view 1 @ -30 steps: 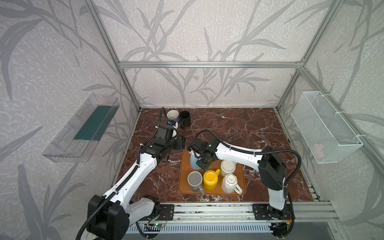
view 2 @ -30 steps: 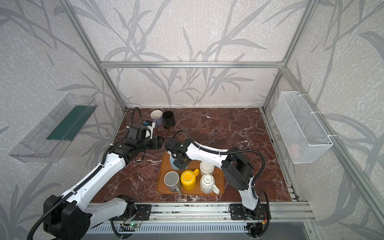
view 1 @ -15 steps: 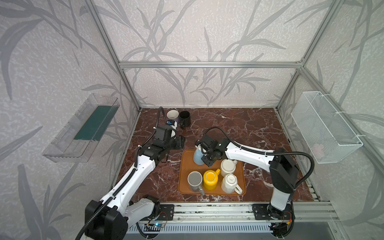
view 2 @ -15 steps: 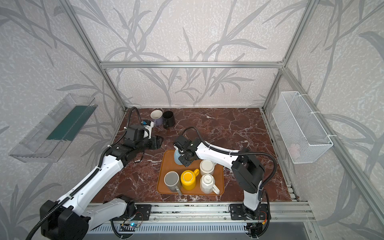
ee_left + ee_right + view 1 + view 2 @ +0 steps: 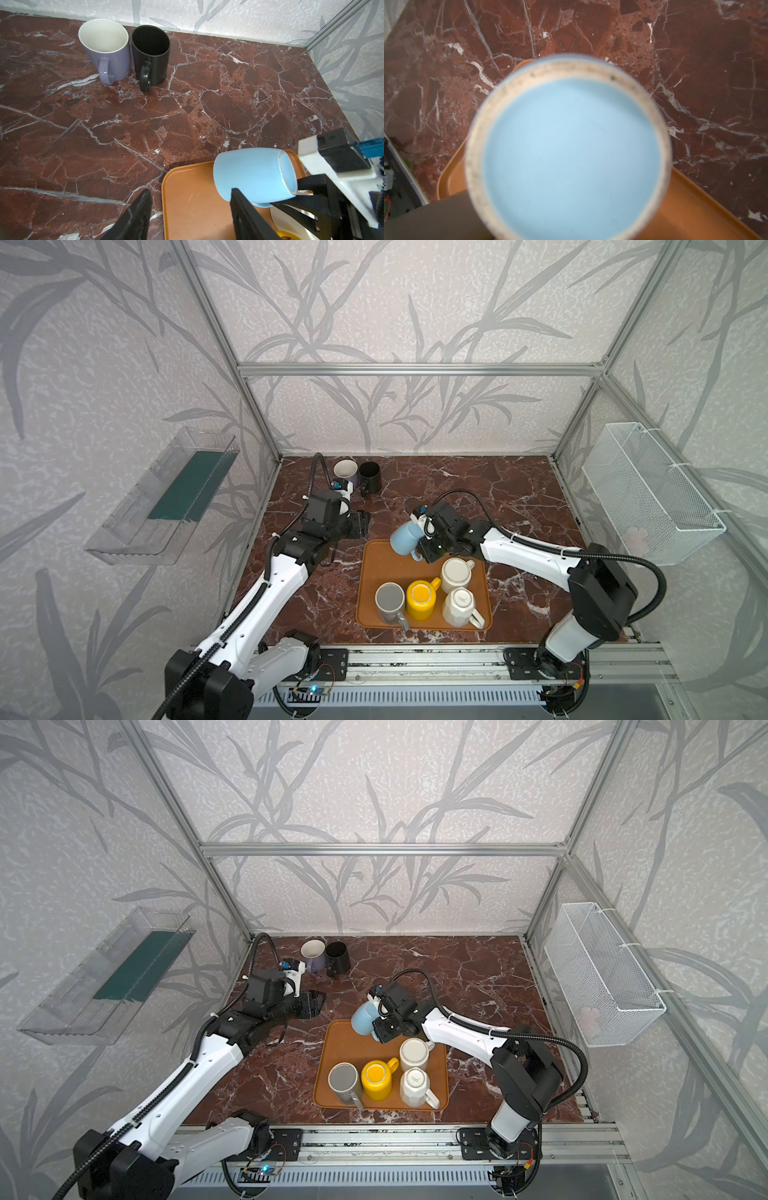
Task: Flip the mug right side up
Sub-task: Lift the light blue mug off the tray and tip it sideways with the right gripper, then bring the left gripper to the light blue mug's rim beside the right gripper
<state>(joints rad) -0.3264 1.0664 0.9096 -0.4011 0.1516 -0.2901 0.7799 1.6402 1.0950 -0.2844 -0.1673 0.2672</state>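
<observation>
Now right fingers (image 5: 311, 181) clamping the blue mug (image 5: 405, 537) have tipped it sideways; left fingers (image 5: 137, 216) gape empty.

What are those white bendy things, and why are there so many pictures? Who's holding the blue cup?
Those are two robot arms, each ending in a claw. Two pictures look down from above, nearly alike, like your two eyes. The other two come from little cameras on the arms' wrists. On the marble table sits an orange tray with a grey mug, a yellow mug, a round white mug and a faceted white mug. A purple mug and a black mug stand upright at the back. The right claw is shut on a light blue mug, tipped sideways over the tray; its wrist camera sees the mug's bottom very close. The left claw is open and empty.
</observation>
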